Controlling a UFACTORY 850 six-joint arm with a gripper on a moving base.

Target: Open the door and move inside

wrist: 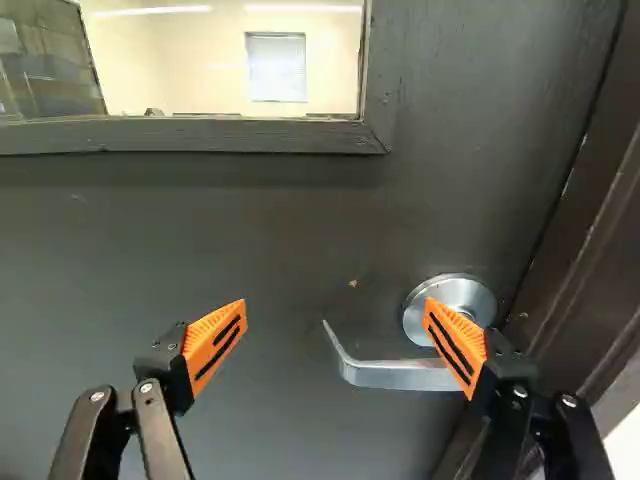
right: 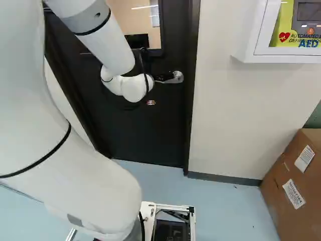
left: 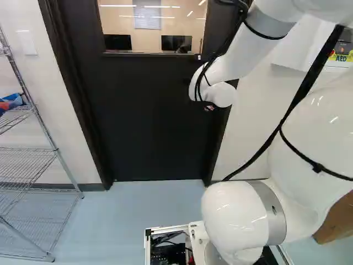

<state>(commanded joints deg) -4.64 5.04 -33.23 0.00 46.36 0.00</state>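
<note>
We hold the gripper (wrist: 335,325), jaws spread, before the shut door (wrist: 270,235), the door's lever (wrist: 395,374) reaching between them, presumably so that closing would catch it for turning; contact we cannot tell. Nearby, a wall cabinet (right: 249,42) houses a defibrillator (right: 307,24); the carton (right: 278,216) hides its contents.

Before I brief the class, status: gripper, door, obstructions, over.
Gripper open at the lever handle, no grip. Door shut, blocking the way. One orange pad overlaps the handle; contact unclear.
</note>
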